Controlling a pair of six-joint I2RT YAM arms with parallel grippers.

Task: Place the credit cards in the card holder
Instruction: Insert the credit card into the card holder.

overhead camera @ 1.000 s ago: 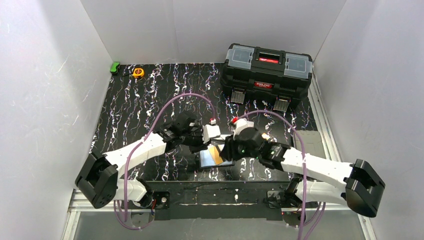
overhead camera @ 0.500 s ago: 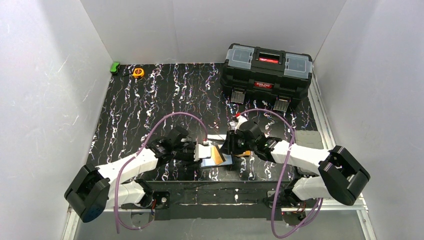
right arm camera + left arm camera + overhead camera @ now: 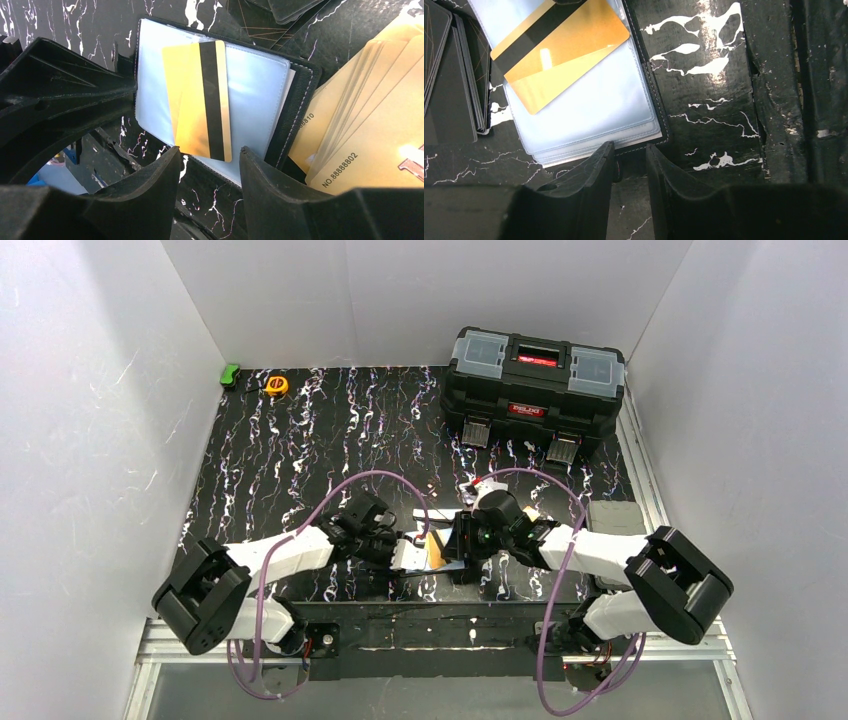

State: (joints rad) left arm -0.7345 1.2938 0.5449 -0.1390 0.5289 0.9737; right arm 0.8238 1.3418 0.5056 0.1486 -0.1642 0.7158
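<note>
Robot test lab, white enclosure walls [image 3: 90, 390]

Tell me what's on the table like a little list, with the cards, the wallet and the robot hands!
Card holder: open flat, shiny bluish sleeves up
Gold card: lying on the sleeves, black stripe showing
More gold cards: fanned pile beside the holder
Left gripper: open, empty, at the holder's edge
Right gripper: open, near the gold card's end

One card holder [image 3: 299, 95], one loose gold card [image 3: 192, 100], further gold cards [image 3: 370, 125] stacked beyond counting, one toolbox [image 3: 535, 380], one tape measure [image 3: 276, 385].
</note>
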